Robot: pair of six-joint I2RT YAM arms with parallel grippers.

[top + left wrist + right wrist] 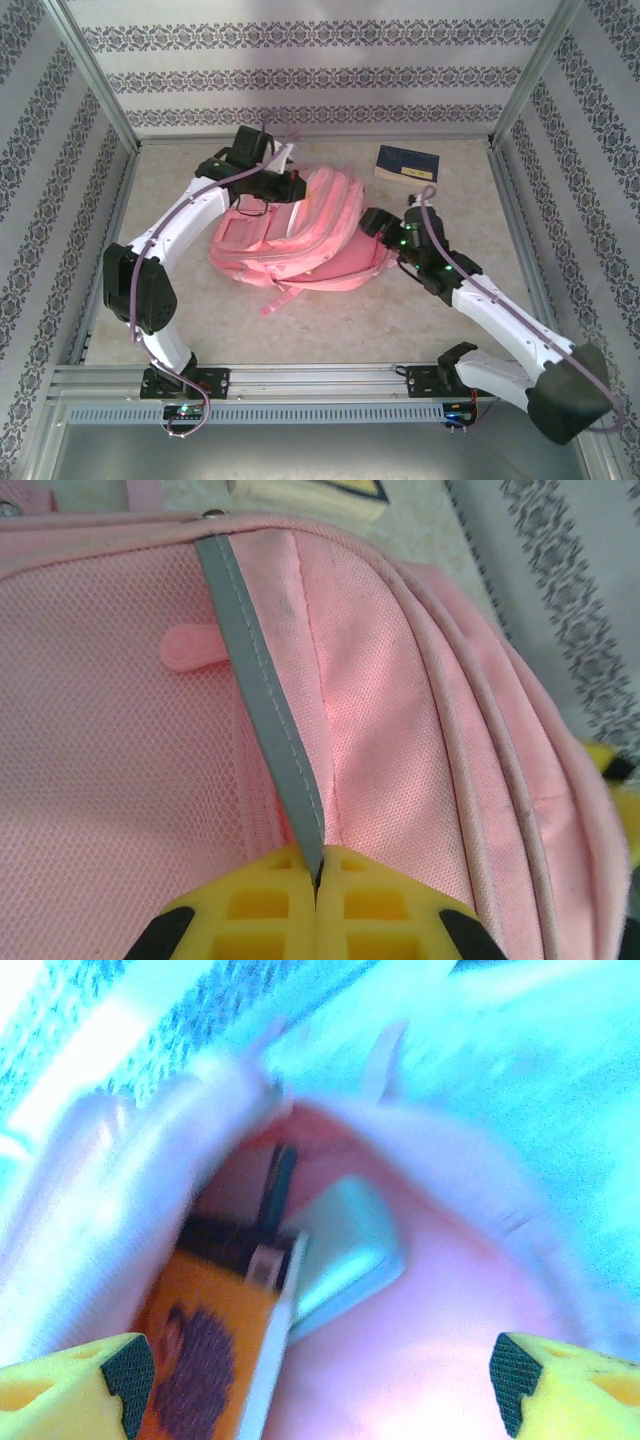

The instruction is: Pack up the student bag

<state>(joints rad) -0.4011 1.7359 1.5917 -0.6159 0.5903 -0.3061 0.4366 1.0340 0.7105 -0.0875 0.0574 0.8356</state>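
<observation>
Student bag [300,235] lies flat in the middle of the table [330,320], its mouth turned toward my right side. On the left, my left gripper [318,880] is pressed together on the grey strip [265,710] sewn down the pink cloth, pinching it right at the fingertips; seen from above, that gripper [285,185] sits at the far edge of the bag.

On the right, my right gripper [320,1380] is spread wide with nothing between the pads, looking straight into the opening. Inside I see an orange book [200,1360] and a pale flat case [345,1250] lying beside it, touching. From above, this gripper [378,222] sits at the bag's right edge, and a dark blue book [407,163] lies on the table behind it, near the back wall.

I judge the packing is partway done, with that blue book likely next. To do this well, my left pinch should hold firm and lifted so the mouth gapes, while my right arm backs straight out along the opening without snagging the lip or dragging the cloth.
</observation>
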